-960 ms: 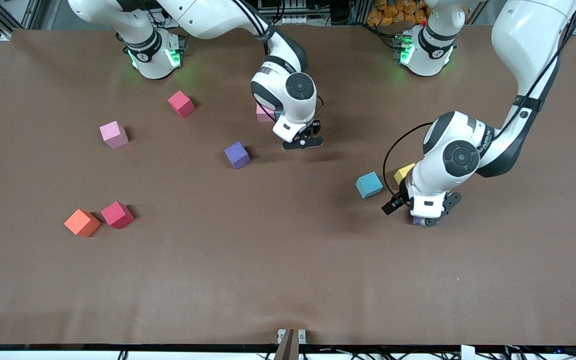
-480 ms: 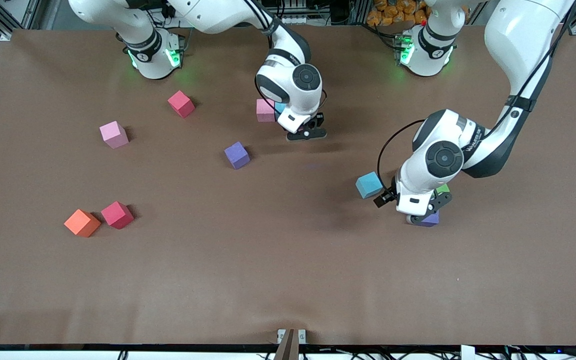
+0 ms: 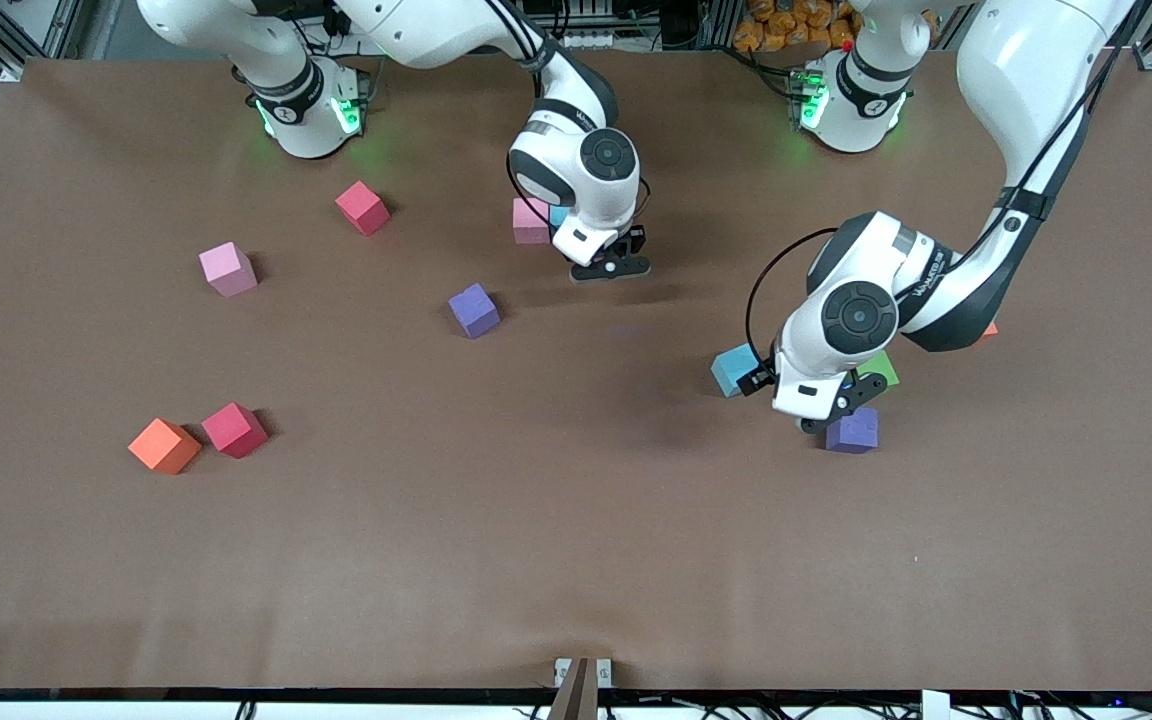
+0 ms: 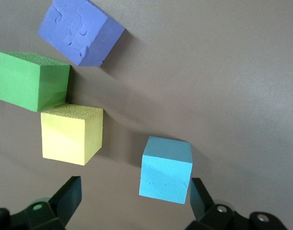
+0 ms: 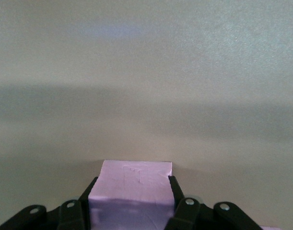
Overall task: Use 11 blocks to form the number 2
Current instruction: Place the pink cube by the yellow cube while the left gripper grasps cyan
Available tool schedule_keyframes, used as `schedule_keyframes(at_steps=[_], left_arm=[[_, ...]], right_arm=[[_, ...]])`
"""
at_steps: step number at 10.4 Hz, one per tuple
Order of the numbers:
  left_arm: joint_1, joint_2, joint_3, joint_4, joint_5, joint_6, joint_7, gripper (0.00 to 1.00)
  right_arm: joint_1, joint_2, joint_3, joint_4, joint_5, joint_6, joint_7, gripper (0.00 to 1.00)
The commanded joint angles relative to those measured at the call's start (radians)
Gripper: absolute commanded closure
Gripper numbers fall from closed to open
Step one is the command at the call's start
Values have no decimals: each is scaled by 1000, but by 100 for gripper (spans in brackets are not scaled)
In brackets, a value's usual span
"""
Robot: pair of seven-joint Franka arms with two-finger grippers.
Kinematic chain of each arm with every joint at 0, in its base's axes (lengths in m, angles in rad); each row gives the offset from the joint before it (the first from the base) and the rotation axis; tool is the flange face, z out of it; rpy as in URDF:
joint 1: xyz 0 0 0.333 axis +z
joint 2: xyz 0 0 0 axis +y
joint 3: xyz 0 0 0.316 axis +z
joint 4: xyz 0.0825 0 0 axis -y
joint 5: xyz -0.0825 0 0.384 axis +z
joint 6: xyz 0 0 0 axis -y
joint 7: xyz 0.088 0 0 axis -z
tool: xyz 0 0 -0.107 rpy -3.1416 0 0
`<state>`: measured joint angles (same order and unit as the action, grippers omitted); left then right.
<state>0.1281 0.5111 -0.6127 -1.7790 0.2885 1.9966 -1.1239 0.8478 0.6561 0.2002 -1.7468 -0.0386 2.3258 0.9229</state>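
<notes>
Much of the cluster at the left arm's end of the table is hidden in the front view: the left arm's wrist covers the yellow block (image 4: 72, 134) entirely, leaves only a corner of the green block (image 3: 880, 368) showing, and cuts off part of the light blue block (image 3: 733, 368); a sliver of orange (image 3: 988, 329) pokes out past the forearm, too little to identify. The left gripper (image 4: 134, 203) hangs over this cluster with its fingers spread wide and empty, the light blue block lying between them on the table, the yellow block just beside it, touching the green one, and a purple block (image 3: 853, 431) nearby. The right gripper (image 5: 132, 206) is clamped on a pale purple block (image 5: 132, 191), hidden from the front camera by the wrist, over the table beside a pink block (image 3: 530, 221) and a partly covered blue one (image 3: 560, 214). No digit is formed yet.
</notes>
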Motion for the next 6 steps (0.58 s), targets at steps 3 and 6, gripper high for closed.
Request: schedule_keyframes(at_steps=[3, 6], left_arm=[[1, -2, 4, 30, 12, -56, 4, 0], [-5, 13, 4, 49, 17, -58, 45, 0]], right_arm=[[5, -19, -7, -31, 5, 18, 22, 0], [7, -23, -5, -31, 3, 12, 25, 0]])
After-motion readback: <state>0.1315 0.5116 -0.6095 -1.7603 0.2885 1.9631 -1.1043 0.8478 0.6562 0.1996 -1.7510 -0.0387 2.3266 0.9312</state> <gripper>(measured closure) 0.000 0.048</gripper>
